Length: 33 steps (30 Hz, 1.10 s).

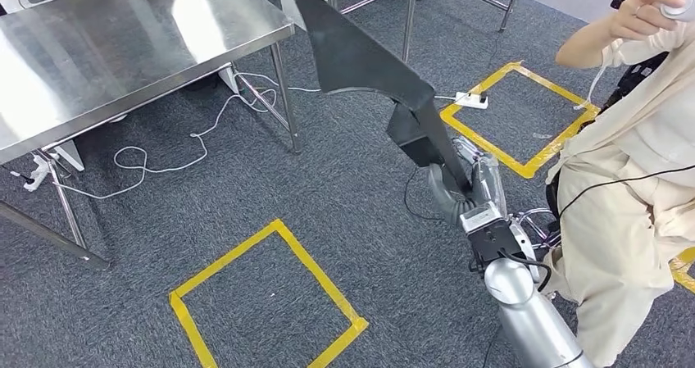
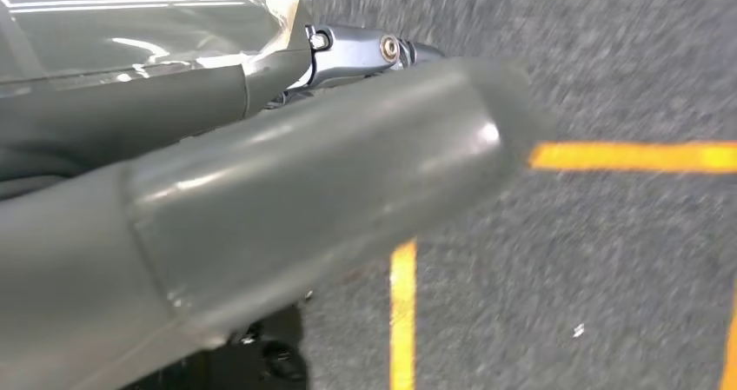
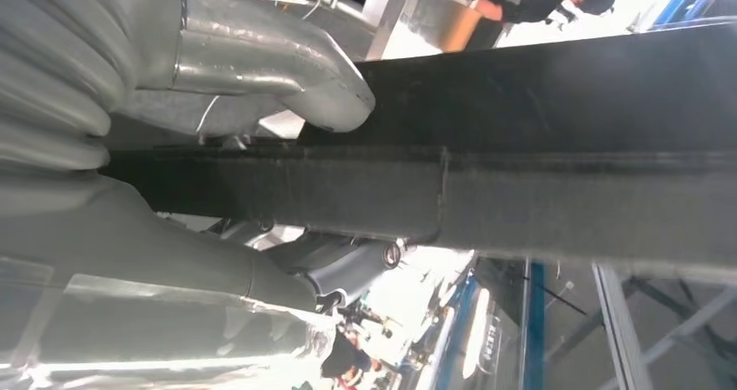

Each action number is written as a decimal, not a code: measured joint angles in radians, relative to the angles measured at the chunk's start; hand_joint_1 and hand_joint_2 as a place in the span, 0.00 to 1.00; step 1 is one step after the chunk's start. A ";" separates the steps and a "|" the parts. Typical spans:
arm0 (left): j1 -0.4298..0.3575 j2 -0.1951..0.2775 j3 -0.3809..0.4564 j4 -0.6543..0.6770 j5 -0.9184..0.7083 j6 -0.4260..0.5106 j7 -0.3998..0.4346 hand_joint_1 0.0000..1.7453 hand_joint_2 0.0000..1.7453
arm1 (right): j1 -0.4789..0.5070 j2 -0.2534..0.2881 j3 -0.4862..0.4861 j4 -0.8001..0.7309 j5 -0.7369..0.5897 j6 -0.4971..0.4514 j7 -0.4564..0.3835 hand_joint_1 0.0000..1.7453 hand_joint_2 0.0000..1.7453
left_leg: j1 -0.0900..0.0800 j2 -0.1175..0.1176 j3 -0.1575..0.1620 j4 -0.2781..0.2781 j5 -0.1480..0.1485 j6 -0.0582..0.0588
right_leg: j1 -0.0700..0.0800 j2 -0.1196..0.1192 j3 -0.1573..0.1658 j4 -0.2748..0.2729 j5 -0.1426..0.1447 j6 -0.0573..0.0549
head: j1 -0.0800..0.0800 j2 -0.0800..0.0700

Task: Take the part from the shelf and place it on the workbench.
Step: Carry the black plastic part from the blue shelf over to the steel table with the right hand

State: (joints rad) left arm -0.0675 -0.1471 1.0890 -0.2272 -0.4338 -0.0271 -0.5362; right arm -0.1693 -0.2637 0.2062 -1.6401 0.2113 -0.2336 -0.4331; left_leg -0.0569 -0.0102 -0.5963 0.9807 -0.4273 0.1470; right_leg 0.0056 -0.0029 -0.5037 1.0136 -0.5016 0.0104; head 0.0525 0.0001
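Head view: the black part (image 1: 361, 61) is held aloft over the carpet (image 1: 246, 188), clamped at its lower stem by the right hand (image 1: 467, 189); its broad end is raised near the steel workbench (image 1: 123, 48), not yet on it. The left hand (image 2: 261, 208) is seen blurred; it is open and empty. Risks judged: the top-heavy part could be swung in the grip, or knocked against the bench edge; a person (image 1: 631, 179) sits just beside the arm.

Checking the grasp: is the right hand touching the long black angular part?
Touching. In the right wrist view the right hand wraps the long black angular part, thumb pressed against its face.
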 joint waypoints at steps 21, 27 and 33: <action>-0.003 -0.014 0.002 -0.002 -0.006 -0.004 0.002 0.00 0.00 | 0.061 -0.023 -0.024 -0.068 0.010 -0.020 0.003 1.00 1.00 | 0.070 0.008 -0.090 0.301 -0.190 -0.133 | -0.069 -0.003 -0.094 0.021 0.029 0.034 | -0.007 0.000; 0.000 -0.014 0.002 -0.002 -0.007 -0.004 0.006 0.00 0.00 | 0.092 -0.023 -0.027 -0.099 0.014 -0.027 0.006 1.00 1.00 | 0.059 0.006 -0.082 0.102 -0.026 -0.089 | -0.052 0.004 -0.029 0.015 -0.018 0.032 | -0.006 0.000; -0.001 -0.014 0.002 -0.002 -0.004 -0.003 0.013 0.00 0.00 | 0.114 -0.025 -0.040 -0.115 0.015 -0.033 0.007 1.00 1.00 | 0.044 0.006 -0.032 0.035 0.008 -0.077 | -0.039 0.004 -0.029 0.038 -0.052 0.047 | -0.004 0.000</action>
State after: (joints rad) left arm -0.0680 -0.1607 1.0914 -0.2292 -0.4381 -0.0300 -0.5236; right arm -0.0552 -0.2888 0.1663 -1.7551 0.2258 -0.2668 -0.4262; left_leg -0.0127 -0.0047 -0.6282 1.0158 -0.4188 0.0703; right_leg -0.0337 0.0011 -0.5332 1.0518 -0.5541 0.0578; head 0.0483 0.0004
